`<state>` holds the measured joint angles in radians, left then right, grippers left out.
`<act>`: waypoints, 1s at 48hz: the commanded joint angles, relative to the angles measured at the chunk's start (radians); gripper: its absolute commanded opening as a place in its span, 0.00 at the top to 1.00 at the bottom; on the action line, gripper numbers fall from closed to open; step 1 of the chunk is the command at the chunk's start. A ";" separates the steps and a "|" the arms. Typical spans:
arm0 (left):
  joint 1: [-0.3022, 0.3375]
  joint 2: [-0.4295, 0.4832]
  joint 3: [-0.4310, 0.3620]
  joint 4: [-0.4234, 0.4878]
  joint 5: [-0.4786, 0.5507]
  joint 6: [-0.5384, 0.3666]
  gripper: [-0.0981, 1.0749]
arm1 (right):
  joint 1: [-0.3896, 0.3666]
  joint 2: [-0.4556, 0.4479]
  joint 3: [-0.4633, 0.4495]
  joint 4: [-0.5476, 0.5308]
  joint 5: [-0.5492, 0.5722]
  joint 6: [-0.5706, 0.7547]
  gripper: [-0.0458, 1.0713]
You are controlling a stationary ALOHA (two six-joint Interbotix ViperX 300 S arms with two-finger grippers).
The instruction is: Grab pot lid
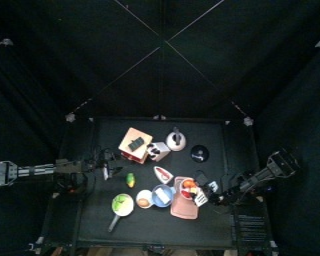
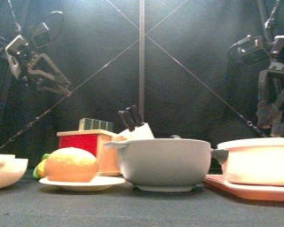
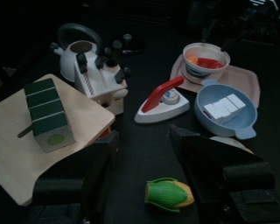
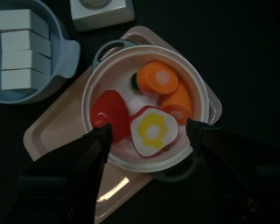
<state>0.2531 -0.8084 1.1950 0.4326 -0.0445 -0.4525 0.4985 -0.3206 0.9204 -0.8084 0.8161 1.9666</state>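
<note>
The pot lid [image 1: 199, 153], a small dark disc with a pale knob, lies flat on the table right of the kettle [image 1: 176, 138]; it shows in the top view and the left wrist view. My left gripper [image 3: 145, 142] is open and empty at the table's left side, above a green and yellow toy corn [image 3: 168, 192]. My right gripper [image 4: 149, 129] is open and empty, hovering over a white pot of toy food [image 4: 143, 109] on a pink tray [image 4: 60, 131]. The right gripper [image 1: 211, 188] is in front of the lid and apart from it.
A wooden board [image 3: 31, 149] carries a green carton [image 3: 46, 112]. A knife block [image 3: 101, 74], a toy iron [image 3: 164, 96], a blue bowl of white cubes [image 3: 230, 109] and a frying pan of green toy food crowd the table's middle and front.
</note>
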 commanded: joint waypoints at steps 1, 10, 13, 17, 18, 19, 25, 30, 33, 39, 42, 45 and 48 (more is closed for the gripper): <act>0.002 0.003 -0.014 0.000 -0.005 0.000 0.18 | -0.057 -0.025 -0.041 -0.002 0.005 -0.003 0.09; 0.002 0.003 -0.014 0.000 -0.003 0.000 0.18 | -0.184 -0.057 -0.049 -0.006 0.038 -0.005 0.09; 0.002 0.003 -0.015 0.000 -0.003 0.000 0.18 | -0.242 -0.071 -0.041 -0.009 0.055 -0.006 0.09; 0.002 0.003 -0.015 0.000 0.000 0.000 0.18 | -0.313 -0.089 -0.025 -0.021 0.071 -0.005 0.09; 0.000 0.003 -0.014 0.000 0.003 0.002 0.18 | -0.330 -0.094 -0.018 -0.026 0.071 -0.005 0.09; 0.002 0.003 -0.014 0.000 0.003 0.000 0.18 | -0.345 -0.097 -0.012 -0.032 0.071 -0.005 0.09; 0.002 0.003 -0.014 0.000 0.012 0.000 0.18 | -0.451 -0.103 0.029 -0.091 0.049 -0.003 0.09; 0.002 0.003 -0.014 0.000 0.012 0.000 0.18 | -0.540 -0.094 0.060 -0.141 0.005 0.002 0.09; 0.002 0.003 -0.015 0.000 0.012 0.000 0.18 | -0.591 -0.086 0.072 -0.163 -0.026 0.002 0.09; 0.002 0.003 -0.014 0.000 0.012 0.000 0.18 | -0.687 -0.052 0.098 -0.189 -0.100 0.003 0.10; 0.002 0.002 -0.014 0.000 0.012 0.000 0.18 | -0.726 -0.031 0.104 -0.196 -0.135 0.003 0.10; 0.002 0.003 -0.014 0.000 0.012 0.000 0.18 | -0.756 -0.008 0.106 -0.206 -0.167 0.002 0.10; 0.002 0.003 -0.014 0.000 0.012 0.000 0.18 | -0.779 0.015 0.106 -0.216 -0.189 0.003 0.10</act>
<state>0.2531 -0.8069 1.1950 0.4326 -0.0291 -0.4510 -0.2485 -0.3191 1.0339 -1.0078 0.6565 1.9681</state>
